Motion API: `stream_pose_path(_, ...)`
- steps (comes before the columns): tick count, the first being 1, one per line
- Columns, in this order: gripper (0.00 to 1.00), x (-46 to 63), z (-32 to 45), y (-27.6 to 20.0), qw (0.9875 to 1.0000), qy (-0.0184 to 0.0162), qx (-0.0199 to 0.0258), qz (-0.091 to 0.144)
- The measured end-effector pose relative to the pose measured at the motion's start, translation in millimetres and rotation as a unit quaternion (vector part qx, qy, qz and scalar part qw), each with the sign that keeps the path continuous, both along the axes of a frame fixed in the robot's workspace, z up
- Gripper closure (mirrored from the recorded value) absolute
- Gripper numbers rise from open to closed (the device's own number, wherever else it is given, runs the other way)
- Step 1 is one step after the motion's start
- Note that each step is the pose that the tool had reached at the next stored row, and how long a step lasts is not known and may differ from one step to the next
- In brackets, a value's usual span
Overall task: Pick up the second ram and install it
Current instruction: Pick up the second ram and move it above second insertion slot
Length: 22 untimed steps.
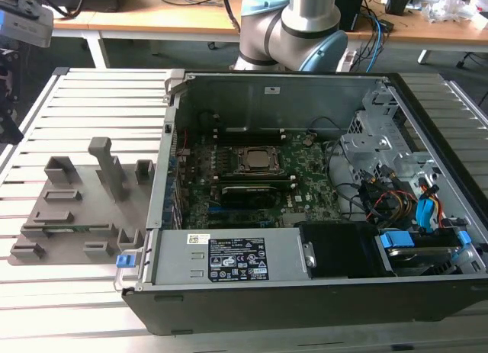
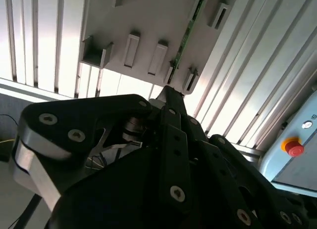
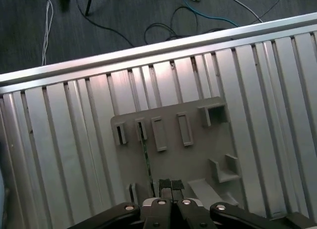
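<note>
Holder plate (image 1: 84,216) on table (image 1: 91,101), exterior view's left; computer case (image 1: 305,307) just beside it, right. Second ram (image 2: 187,35) on edge in plate slot. End effector (image 3: 170,185) above plate.

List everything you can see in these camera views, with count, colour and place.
RAM stick: one, green, on edge in a holder plate slot.
holder plate: one, grey, on the table, at the exterior view's left of the case.
computer case: one, black and silver, open, on the table.
motherboard: one, green, inside the case.
slatted table: one, silver.
wooden desk: one, light brown, behind the table.
stop button: one, red on yellow, beside the table.
cables: several, dark and blue, on the floor.
robot arm: one, silver and blue, behind the case.
pincer: one, black, shut, above the holder plate near the RAM stick.
</note>
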<state>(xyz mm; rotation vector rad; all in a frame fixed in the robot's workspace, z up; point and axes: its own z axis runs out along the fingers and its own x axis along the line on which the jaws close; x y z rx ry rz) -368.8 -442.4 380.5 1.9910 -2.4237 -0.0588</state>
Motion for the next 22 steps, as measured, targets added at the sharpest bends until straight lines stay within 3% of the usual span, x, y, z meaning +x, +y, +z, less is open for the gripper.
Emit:
stream_pose_path(6, 0.89, 0.0, 0.0, 0.0, 0.9989, 0.0, 0.0, 0.046)
stream_pose_path(11, 0.89, 0.0, 0.0, 0.0, 0.9988, 0.0, 0.0, 0.049)
stream_pose_path(12, 0.76, 0.0, 0.0, 0.0, 0.9988, 0.0, 0.0, 0.049)
stream_pose_path(13, 0.76, 0.0, 0.0, 0.0, 0.9988, 0.0, 0.0, 0.049)
stream_pose_path(14, 0.64, 0.0, 0.0, 0.0, 0.9988, 0.0, 0.0, 0.049)
stream_pose_path(19, 0.64, 0.0, -1.7, 0.0, 0.9988, 0.0, 0.0, 0.05)
stream_pose_path(22, 0.64, 0.0, -9.5, 0.0, 0.9988, 0.0, 0.0, 0.05)
